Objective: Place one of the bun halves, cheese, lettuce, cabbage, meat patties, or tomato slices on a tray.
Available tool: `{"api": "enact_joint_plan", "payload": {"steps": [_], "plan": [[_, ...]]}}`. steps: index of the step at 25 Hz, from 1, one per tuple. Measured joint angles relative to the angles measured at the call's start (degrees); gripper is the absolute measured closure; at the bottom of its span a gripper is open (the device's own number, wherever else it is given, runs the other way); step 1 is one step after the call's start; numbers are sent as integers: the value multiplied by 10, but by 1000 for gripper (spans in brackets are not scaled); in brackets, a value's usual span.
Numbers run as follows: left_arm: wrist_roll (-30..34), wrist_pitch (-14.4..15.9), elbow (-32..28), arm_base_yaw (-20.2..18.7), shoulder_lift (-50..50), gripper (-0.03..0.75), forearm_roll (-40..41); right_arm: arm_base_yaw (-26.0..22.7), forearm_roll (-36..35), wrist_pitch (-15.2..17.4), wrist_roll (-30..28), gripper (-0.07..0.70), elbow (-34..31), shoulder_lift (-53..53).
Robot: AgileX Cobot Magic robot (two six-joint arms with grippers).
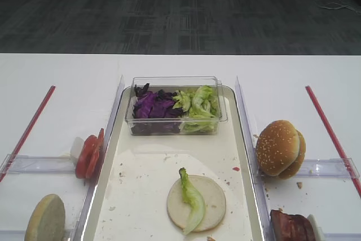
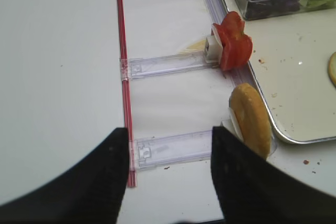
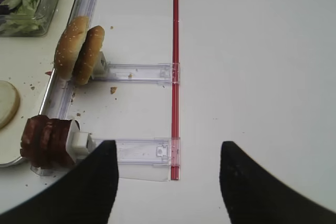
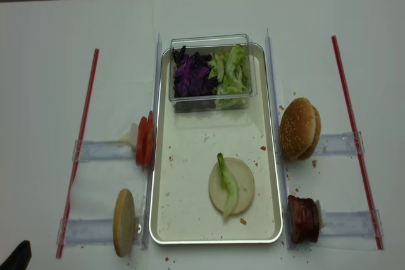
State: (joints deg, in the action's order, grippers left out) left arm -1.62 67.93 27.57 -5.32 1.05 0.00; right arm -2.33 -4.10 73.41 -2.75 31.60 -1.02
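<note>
White bench carries, from the left, the left pincer hovering with jaws spread and empty near an upright bun half and the tomato slices in clear racks. On the tray in the middle, the lettuce lies across a flat bun half, well apart from both pincers, with the cabbage in a far tub. Right of the tray stand seeded bun halves and the meat patties, left of the right pincer, part open and empty.

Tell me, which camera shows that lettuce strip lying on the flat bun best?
The realsense view: the lettuce shows whole from above, draped across the flat bun half. The other high view shows it too, at the bottom edge. Neither wrist view shows the strip.
</note>
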Motion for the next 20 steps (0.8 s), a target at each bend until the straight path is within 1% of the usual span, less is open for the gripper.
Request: {"api": "enact_joint_plan", "payload": {"steps": [12,17,20], "plan": [[0,0,0,0,0,354,0,0,9,-3,-52,165,-17,0],[0,0,0,0,0,354,0,0,10,-36,-68,165,-27,0],[0,0,0,0,0,354,0,0,10,-69,-70,165,-42,0]]}}
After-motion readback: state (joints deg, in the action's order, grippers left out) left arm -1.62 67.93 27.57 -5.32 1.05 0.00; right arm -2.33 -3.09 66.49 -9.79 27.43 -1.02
